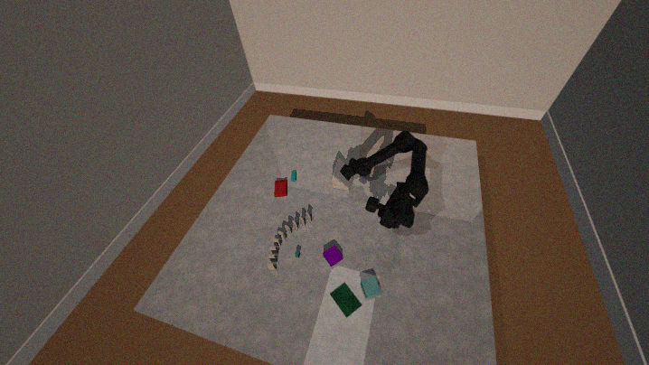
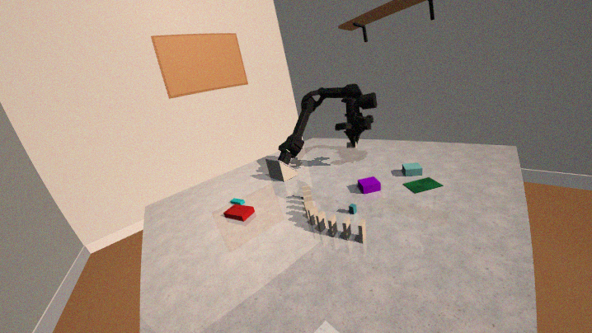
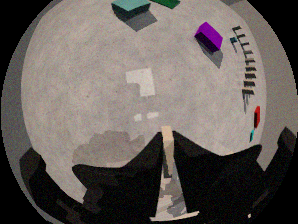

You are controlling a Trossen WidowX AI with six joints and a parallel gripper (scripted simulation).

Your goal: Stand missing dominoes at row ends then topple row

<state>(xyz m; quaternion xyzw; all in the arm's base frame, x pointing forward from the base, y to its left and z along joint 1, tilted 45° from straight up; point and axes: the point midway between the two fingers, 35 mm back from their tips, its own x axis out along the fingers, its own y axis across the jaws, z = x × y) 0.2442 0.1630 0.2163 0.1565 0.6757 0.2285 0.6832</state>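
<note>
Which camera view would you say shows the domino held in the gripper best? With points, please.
The wrist view: the pale domino (image 3: 168, 142) stands out between the dark fingertips of the gripper (image 3: 166, 135) (image 2: 352, 144). The exterior view shows only a small, unclear bit at the gripper's tip, and in the top view I cannot make the domino out against the arm (image 1: 419, 167) (image 2: 304, 119).

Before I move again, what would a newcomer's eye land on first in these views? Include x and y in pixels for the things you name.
Probably the black arm (image 1: 419, 158) (image 2: 304, 118), arched over the far part of the pale tabletop (image 1: 430, 281) (image 2: 414, 281), its hand (image 2: 352, 144) (image 3: 166, 135) shut on a pale domino (image 3: 168, 142). Next, the curved row of standing dominoes (image 1: 287, 229) (image 2: 332, 225) (image 3: 248, 61), and the bright red block (image 1: 280, 188) (image 2: 239, 212) (image 3: 257, 117) lying apart from it, beside a small turquoise piece (image 1: 294, 175) (image 2: 237, 201) (image 3: 252, 135).
</note>
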